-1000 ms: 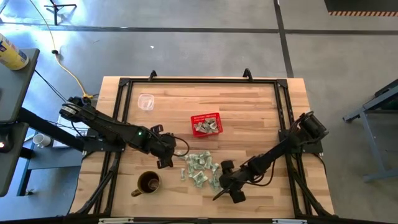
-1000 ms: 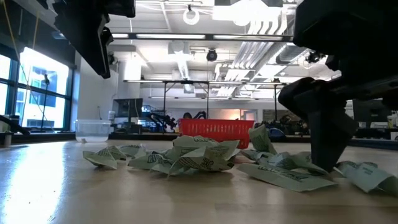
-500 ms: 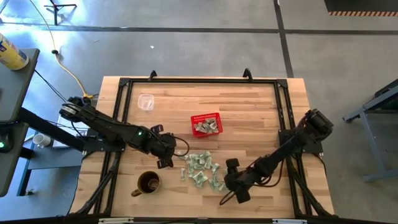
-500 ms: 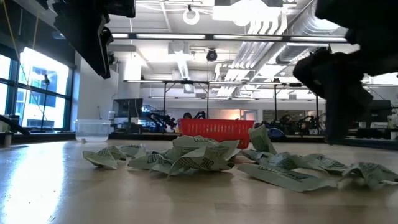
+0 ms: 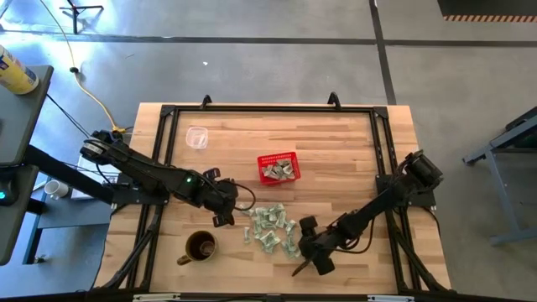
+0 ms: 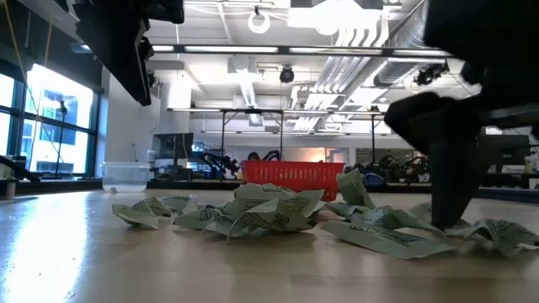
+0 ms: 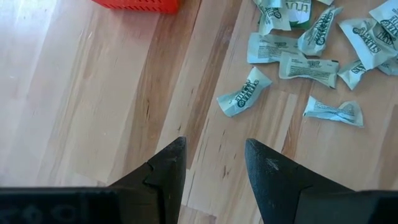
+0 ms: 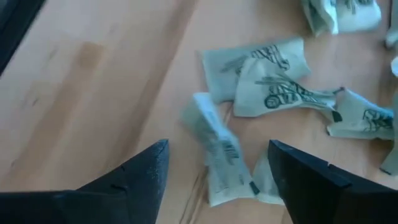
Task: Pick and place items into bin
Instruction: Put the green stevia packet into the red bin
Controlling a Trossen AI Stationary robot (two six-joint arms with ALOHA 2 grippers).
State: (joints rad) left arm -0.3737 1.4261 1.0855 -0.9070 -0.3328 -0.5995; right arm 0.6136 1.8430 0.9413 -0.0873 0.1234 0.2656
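Several small pale green-and-white packets (image 5: 268,226) lie scattered flat on the wooden table, near of the red mesh basket (image 5: 278,168), which holds a few packets. My right gripper (image 8: 217,163) is open and low over the right edge of the pile (image 6: 278,210). Its fingers stand on either side of one crumpled packet (image 8: 217,155) without plainly touching it. My left gripper (image 7: 214,152) is open and hovers left of the pile over bare wood, with the nearest packet (image 7: 242,93) ahead of its fingertips.
A brown mug (image 5: 200,247) stands near the table's near edge, left of the pile. A clear plastic cup (image 5: 197,137) sits toward the far left corner. A black frame (image 5: 377,151) runs along the table's sides. Bare wood lies between basket and pile.
My right gripper rose off the table and swung a little toward the right edge, then came back down beside the pile's right side. A packet at the pile's right end shifted slightly.
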